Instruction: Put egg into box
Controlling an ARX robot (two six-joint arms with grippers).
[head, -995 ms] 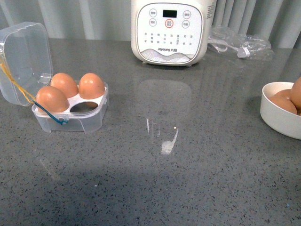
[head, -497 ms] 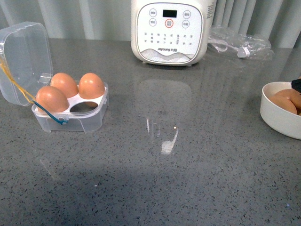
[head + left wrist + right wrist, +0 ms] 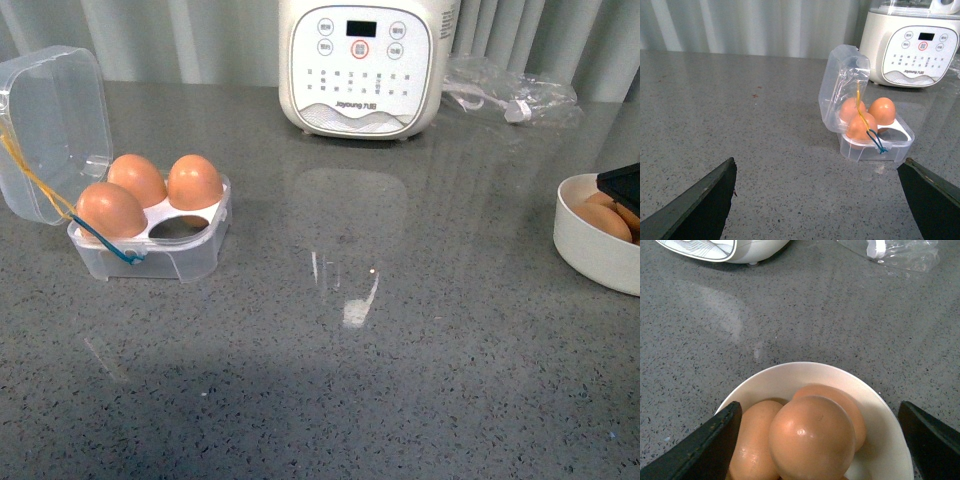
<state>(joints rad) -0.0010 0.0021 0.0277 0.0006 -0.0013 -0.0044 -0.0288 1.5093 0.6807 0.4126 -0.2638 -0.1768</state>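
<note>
Egg (image 3: 812, 437): the topmost of three brown eggs heaped in the white bowl (image 3: 790, 371), which sits at the right edge of the counter (image 3: 400, 380).
Egg and my right claw (image 3: 818, 410): the egg lies between my two dark fingers (image 3: 715, 445), which are spread wide over the bowl, one on each side. They do not grip it. The front view shows only a dark corner of this claw above the bowl's rim.
My left claw (image 3: 820, 162): spread wide and holding nothing, low over bare counter. The box (image 3: 875, 145) is ahead of it and well apart.
Box: clear plastic, at the counter's left, with the lid (image 3: 55, 130) swung open and leaning back. Three brown eggs fill three cells and the front right cell (image 3: 180, 228) is bare. A yellow band and a blue band hang at its front.
Surface: grey speckled stone, glossy, with pale reflections near the middle.
Room: a white cooker (image 3: 360, 65) with a button panel stands at the back. A crumpled clear bag (image 3: 510, 90) lies to its right, and a pale pleated curtain (image 3: 180, 40) hangs behind.
</note>
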